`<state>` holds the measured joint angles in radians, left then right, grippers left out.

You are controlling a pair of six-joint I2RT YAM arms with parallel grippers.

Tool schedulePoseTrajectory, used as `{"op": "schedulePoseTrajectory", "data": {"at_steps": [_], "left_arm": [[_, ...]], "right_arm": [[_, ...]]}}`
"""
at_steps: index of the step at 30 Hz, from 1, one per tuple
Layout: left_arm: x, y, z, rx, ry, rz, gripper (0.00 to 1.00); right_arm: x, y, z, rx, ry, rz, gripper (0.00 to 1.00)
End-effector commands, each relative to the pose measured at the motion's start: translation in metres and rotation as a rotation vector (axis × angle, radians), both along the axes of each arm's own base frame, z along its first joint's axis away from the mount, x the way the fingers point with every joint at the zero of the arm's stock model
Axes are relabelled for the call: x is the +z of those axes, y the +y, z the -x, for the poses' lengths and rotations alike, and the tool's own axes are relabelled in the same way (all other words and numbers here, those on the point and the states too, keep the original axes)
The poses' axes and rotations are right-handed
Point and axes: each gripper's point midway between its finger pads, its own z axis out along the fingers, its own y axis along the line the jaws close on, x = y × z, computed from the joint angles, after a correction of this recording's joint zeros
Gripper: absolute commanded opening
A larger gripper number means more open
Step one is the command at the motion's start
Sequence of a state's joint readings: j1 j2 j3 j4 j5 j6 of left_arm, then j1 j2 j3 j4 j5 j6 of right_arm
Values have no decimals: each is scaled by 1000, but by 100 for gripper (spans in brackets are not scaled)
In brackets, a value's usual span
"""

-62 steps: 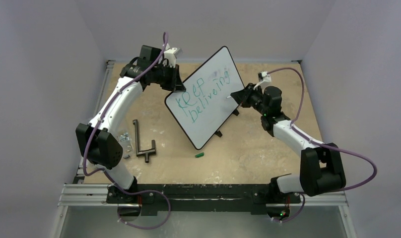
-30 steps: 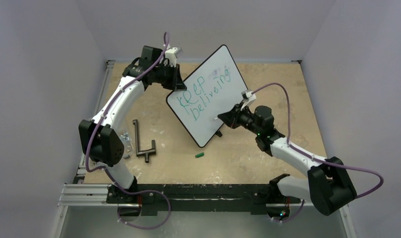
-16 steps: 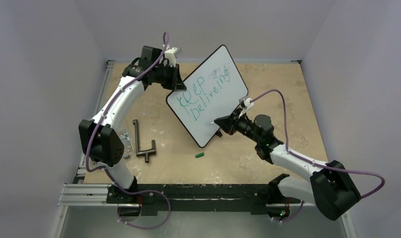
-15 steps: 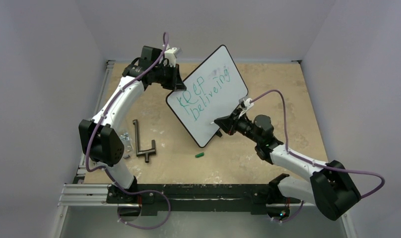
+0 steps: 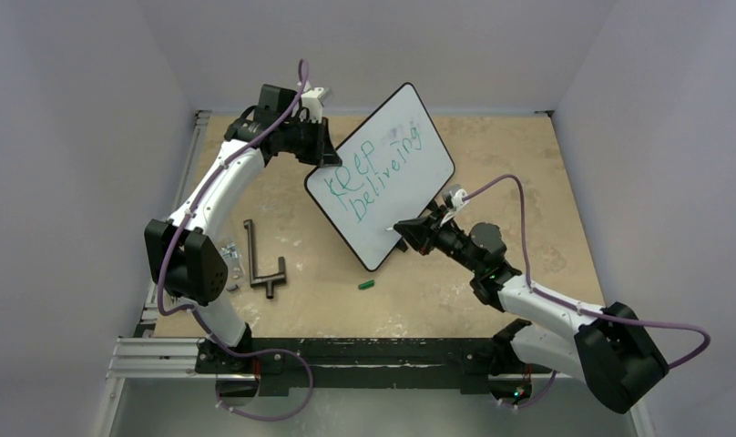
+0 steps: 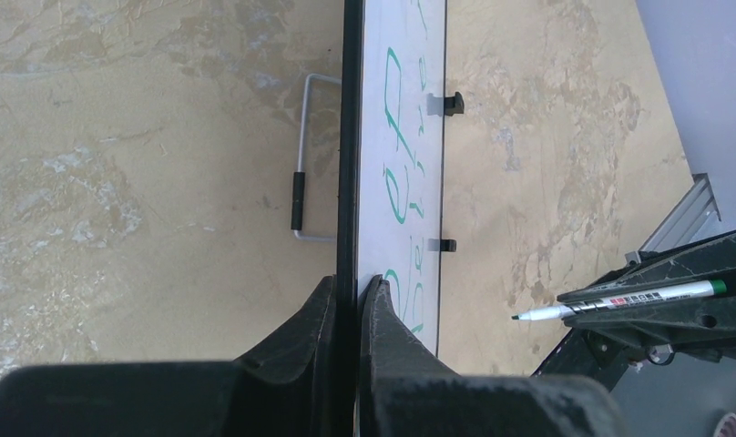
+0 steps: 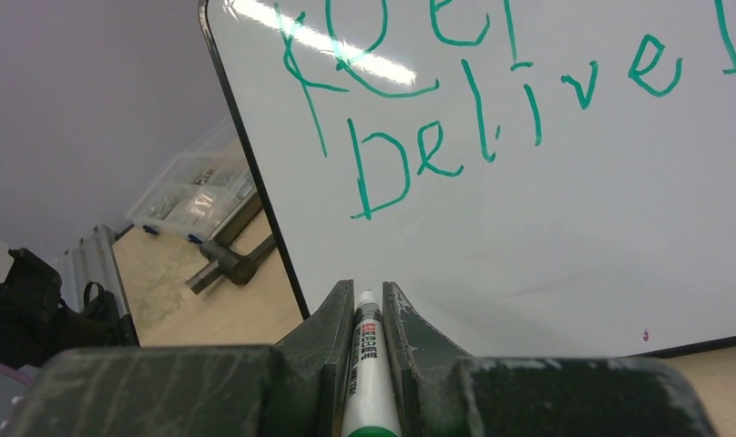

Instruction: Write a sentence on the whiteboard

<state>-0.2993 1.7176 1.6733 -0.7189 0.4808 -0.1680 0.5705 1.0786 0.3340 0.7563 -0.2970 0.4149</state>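
Observation:
The whiteboard (image 5: 410, 187) stands tilted at the table's middle. My left gripper (image 5: 326, 155) is shut on its upper left edge, the black frame pinched between the jaws (image 6: 351, 287). The sentence (image 5: 375, 177) runs in two green lines, roughly "Keep" over "beliveing" (image 7: 478, 109). My right gripper (image 5: 405, 228) is shut on a white marker (image 7: 364, 364) with a green tip. It points at the bare lower part of the whiteboard (image 7: 574, 228), below the writing. In the left wrist view the marker (image 6: 619, 300) tip stands a short way off the whiteboard (image 6: 373, 137) face.
A dark T-shaped metal tool (image 5: 260, 259) and a clear box of small parts (image 5: 228, 259) lie at the left. A small green cap (image 5: 366, 285) lies in front of the board. The board's wire stand (image 6: 302, 164) sits behind it. Walls close three sides.
My right gripper moved with the marker from the end of the second line down and left to below the writing. The left gripper and the board stayed still.

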Motion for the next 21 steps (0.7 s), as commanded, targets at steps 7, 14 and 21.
{"op": "schedulePoseTrajectory", "data": {"at_steps": [7,14,21], "left_arm": [[-36,73,-25,179,-40,-310,0],[-36,73,-25,174,-33,-309,0],[-35,71,-24,170,-33,-301,0]], "right_arm": [[15,9,-3,5,-121,-34,0],[19,13,-12,-20,-133,-38,0],[11,23,-28,-44,-98,-11,0]]}}
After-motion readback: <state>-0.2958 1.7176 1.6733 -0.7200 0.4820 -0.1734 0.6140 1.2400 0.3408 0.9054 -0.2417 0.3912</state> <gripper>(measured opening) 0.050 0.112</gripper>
